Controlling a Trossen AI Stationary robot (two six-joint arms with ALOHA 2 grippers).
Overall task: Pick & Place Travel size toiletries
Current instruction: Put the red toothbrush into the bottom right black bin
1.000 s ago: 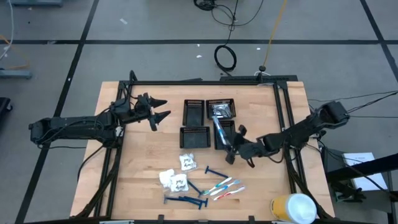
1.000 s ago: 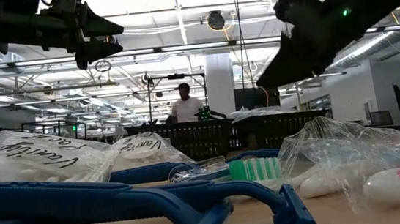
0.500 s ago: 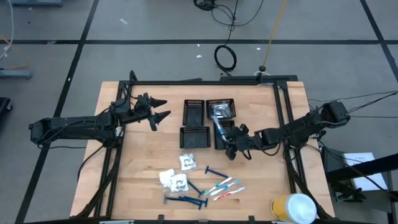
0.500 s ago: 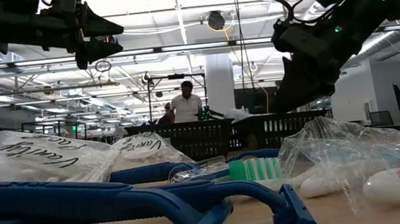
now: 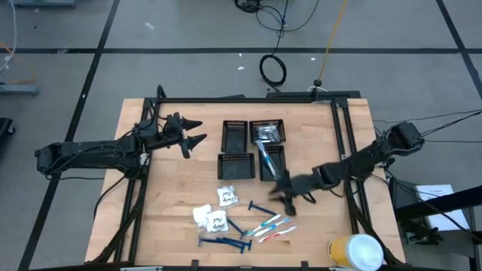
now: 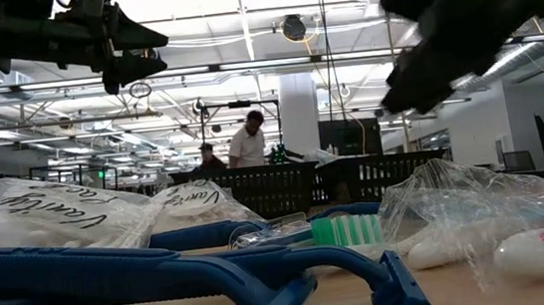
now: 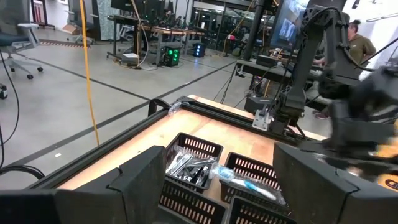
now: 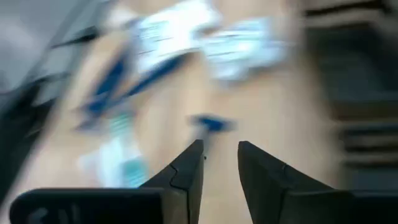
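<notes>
Scanning from the table's left edge: left gripper point(image 5: 193, 131) hangs above the wood, well clear of the trays, fingers spread wide, nothing between them. Same claw shows at the upper left of the low view point(image 6: 132, 48), raised above the items.

Four black mesh trays sit near table centre in a two-by-two block. Upper-left tray point(image 5: 234, 133) looks bare. Lower-left tray point(image 5: 236, 165) likewise. Upper-right tray point(image 5: 269, 124) carries silvery-white pieces point(image 5: 269, 135). Lower-right tray point(image 5: 278, 154) holds a wrapped toothbrush point(image 5: 265, 158) lying lengthwise, one end reaching toward the tray above; left wrist view shows it too point(image 7: 249, 182).

Nearer the front edge, the loose toiletries: white crinkly packets point(image 5: 213, 212) clustered together, handwriting on them in the low view point(image 6: 48, 216). Blue razors point(image 5: 226, 242) lie below and right of the packets, one more blue razor point(image 5: 260, 206) set apart just below the trays. Toothbrushes point(image 5: 275, 226) in clear wrap lie beside it, angled; teal and pink ends visible.

Right gripper point(image 5: 287, 194) is blurred, over bare wood just below the lower-right tray, close above the single razor and the toothbrushes. Its own wrist view shows the fingers point(image 8: 188, 168) standing narrow, a slim gap, nothing gripped.

Yellow-and-white cylinder point(image 5: 355, 252) stands at the front right corner. People point(image 6: 248, 140) show in the room beyond the table.
</notes>
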